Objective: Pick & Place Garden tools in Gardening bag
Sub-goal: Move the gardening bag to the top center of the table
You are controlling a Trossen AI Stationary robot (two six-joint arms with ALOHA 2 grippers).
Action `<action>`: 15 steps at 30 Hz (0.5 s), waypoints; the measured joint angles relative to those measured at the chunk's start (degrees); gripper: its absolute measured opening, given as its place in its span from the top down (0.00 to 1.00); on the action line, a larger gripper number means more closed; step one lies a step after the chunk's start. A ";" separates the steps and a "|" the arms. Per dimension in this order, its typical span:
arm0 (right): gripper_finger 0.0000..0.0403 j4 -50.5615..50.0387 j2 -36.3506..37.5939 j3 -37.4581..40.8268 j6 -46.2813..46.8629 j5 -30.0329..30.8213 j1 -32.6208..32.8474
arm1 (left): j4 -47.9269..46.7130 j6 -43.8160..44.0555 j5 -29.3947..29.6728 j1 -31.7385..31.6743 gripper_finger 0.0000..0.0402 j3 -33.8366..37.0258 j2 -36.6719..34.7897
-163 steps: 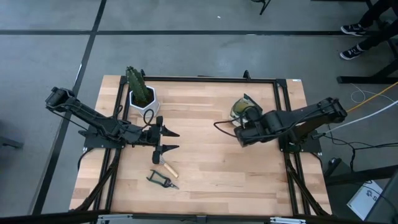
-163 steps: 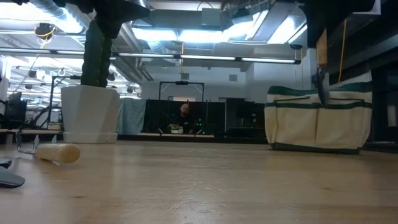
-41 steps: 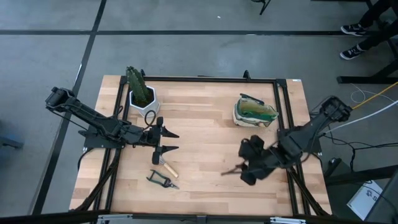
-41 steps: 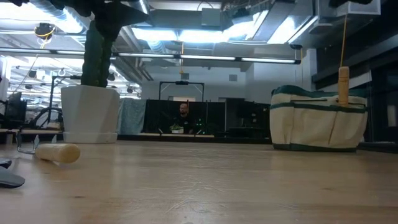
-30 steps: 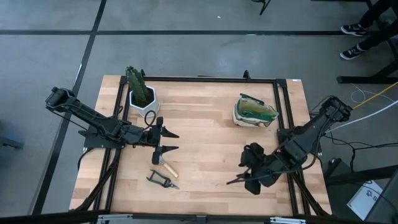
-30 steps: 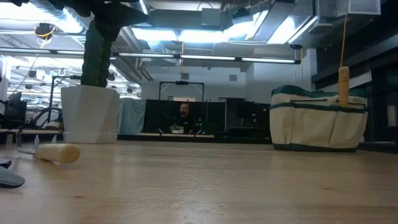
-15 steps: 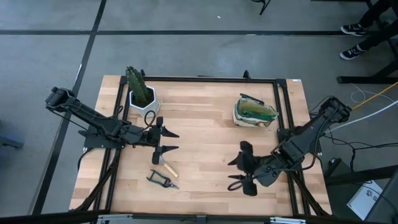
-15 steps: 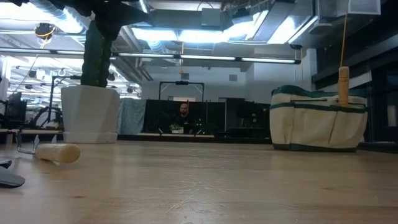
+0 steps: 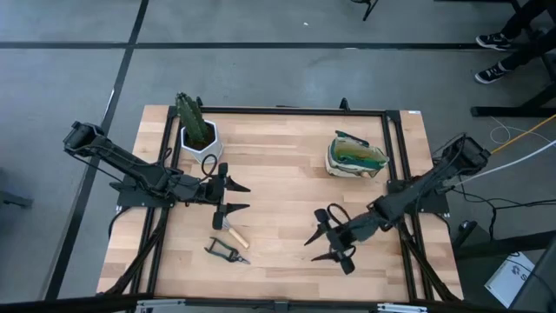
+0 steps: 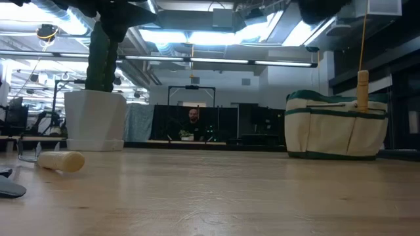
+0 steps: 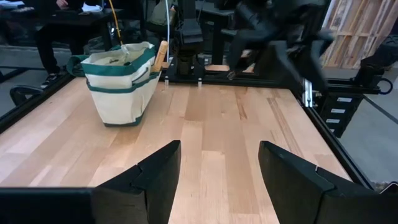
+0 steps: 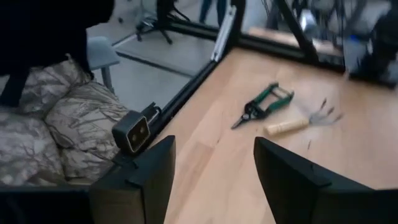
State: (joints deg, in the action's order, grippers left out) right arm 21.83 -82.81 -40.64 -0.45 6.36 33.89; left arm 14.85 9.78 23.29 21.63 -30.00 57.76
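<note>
Right pincer (image 9: 326, 236) swung leftward, open over bare table (image 9: 287, 187) centre.

Both arms are dark, nearly black, built of slim jointed links. The left tool (image 9: 236, 197) ends in two pointed, wedge-like fingers (image 11: 152, 177), matte black with flat angular faces. The right tool (image 9: 327, 236) has the same broad black fingers (image 12: 149, 171). Dark cables trail from the right arm's base.

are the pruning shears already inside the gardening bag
No, the pruning shears lie on the table near the claw rake, far from the gardening bag.
</note>
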 joint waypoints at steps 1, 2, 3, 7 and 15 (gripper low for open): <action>0.46 3.70 -0.02 2.41 -1.73 -1.18 -0.88 | 0.00 0.00 0.01 0.01 0.47 0.00 0.01; 0.46 7.73 -0.02 4.79 -3.15 -2.25 -1.92 | -0.02 0.00 0.00 0.00 0.47 0.00 0.00; 0.46 11.72 -0.02 7.08 -4.00 -3.36 -3.07 | 0.00 0.02 0.00 0.01 0.47 0.00 0.00; 0.46 24.91 0.07 15.66 -4.93 -8.91 -8.06 | 0.00 0.04 -0.02 0.00 0.47 0.00 0.00; 0.46 33.05 8.47 28.92 -5.17 -13.00 -16.34 | 0.40 0.15 -0.90 0.00 0.47 -0.02 0.00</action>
State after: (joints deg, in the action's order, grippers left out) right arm 54.88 -74.34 -11.72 -5.62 -6.64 17.54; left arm 15.25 9.93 22.39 21.63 -30.02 57.76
